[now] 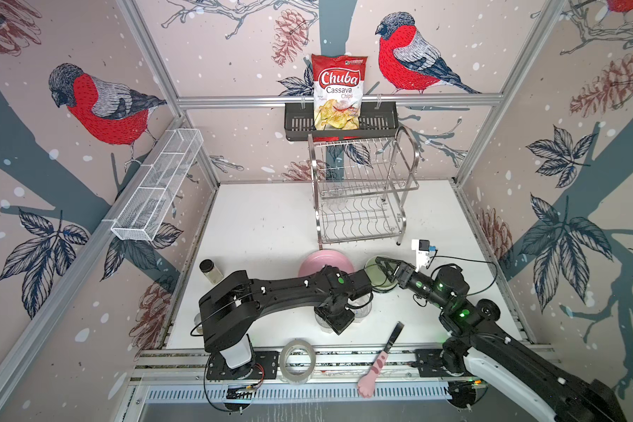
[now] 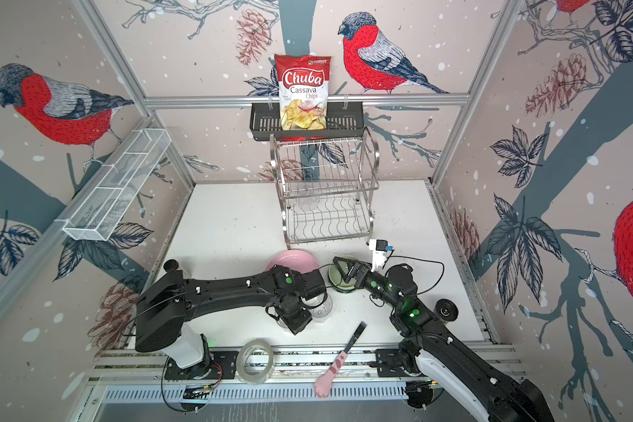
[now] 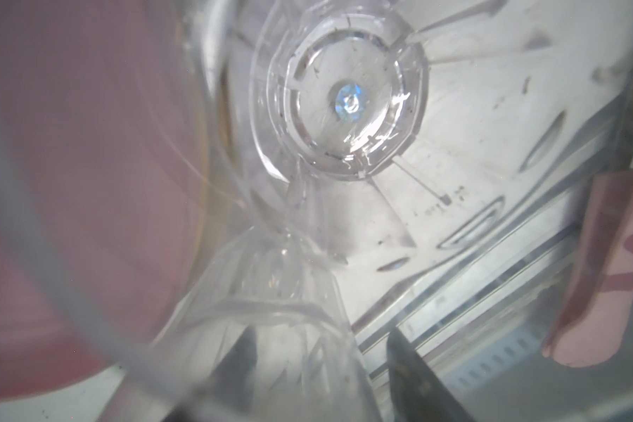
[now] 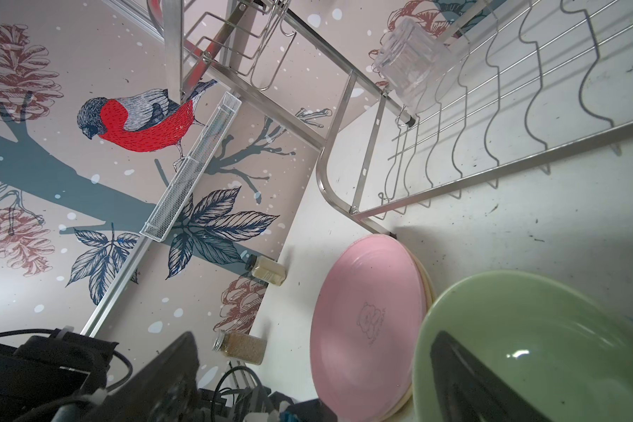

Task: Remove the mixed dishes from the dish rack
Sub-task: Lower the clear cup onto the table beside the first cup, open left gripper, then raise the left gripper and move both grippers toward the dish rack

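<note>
Worktop (image 1: 271, 219): white; the rack stands at the back, and unloaded dishes sit nearer the front.
Dish rack (image 1: 366, 190): two-tier steel wire rack at rear centre, below a black basket holding a chips bag (image 1: 338, 91).
Pink plate (image 4: 366, 318): lies on the worktop just in front of the rack, on top of a stack. Paler rims show beneath it.
Pale green bowl (image 4: 527, 329): upright on the worktop, just to the right of the plates.
Right gripper (image 1: 380, 270): hovers over the green bowl with its jaws spread wide and holding nothing.
Left gripper (image 3: 322, 339): points down in front of the plates. Its jaws stand apart around a glass wall and do not pinch it.
Clear glasses (image 3: 348, 102): close together on the worktop under the left wrist.
Rack glass (image 4: 413, 58): upside down on the lower shelf, at a back corner.
</note>
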{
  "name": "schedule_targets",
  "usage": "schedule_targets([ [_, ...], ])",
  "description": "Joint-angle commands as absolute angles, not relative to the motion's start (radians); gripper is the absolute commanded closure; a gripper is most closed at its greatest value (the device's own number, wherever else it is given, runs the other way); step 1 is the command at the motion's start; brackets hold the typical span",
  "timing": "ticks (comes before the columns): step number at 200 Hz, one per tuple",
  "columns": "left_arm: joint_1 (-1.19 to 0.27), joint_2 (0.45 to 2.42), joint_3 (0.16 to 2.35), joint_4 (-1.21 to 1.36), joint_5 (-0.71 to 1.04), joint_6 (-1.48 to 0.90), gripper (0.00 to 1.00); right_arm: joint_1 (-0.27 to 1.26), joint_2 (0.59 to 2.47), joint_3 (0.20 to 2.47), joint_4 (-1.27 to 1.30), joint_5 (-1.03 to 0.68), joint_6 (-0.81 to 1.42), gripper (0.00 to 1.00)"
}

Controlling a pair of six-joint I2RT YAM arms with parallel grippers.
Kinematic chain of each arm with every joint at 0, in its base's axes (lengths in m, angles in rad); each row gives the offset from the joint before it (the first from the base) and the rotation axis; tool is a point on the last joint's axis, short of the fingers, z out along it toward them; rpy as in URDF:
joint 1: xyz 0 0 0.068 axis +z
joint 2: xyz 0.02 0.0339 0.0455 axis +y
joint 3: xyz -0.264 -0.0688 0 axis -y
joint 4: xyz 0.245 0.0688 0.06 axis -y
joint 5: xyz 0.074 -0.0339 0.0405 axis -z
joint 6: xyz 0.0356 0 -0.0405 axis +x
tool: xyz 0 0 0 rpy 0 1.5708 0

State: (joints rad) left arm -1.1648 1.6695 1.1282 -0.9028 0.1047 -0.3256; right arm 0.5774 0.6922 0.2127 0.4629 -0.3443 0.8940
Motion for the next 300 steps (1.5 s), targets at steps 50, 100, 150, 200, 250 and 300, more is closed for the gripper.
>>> schedule_targets([
  [50,-1.163,1.65,1.146,-0.932,0.092,-0.343,0.17,0.574,0.685,0.204,0.472,-0.353,0.895,0.01],
  [100,-1.163,1.607,1.17,-0.95,0.091,-0.359,0.12,0.572,0.676,0.199,0.464,-0.351,0.896,0.01],
  [150,-1.162,1.568,1.178,-0.967,0.06,-0.375,0.03,0.571,0.671,0.201,0.462,-0.354,0.9,0.01],
  [200,-1.158,1.493,1.229,-1.03,0.003,-0.414,0.03,0.57,0.66,0.203,0.453,-0.353,0.9,0.01],
  [250,-1.106,1.3,1.247,-0.998,-0.103,-0.464,0.03,0.569,0.66,0.215,0.441,-0.352,0.898,0.0],
  [300,-1.002,1.054,1.182,-0.879,-0.234,-0.469,0.03,0.568,0.657,0.254,0.387,-0.33,0.869,0.01],
])
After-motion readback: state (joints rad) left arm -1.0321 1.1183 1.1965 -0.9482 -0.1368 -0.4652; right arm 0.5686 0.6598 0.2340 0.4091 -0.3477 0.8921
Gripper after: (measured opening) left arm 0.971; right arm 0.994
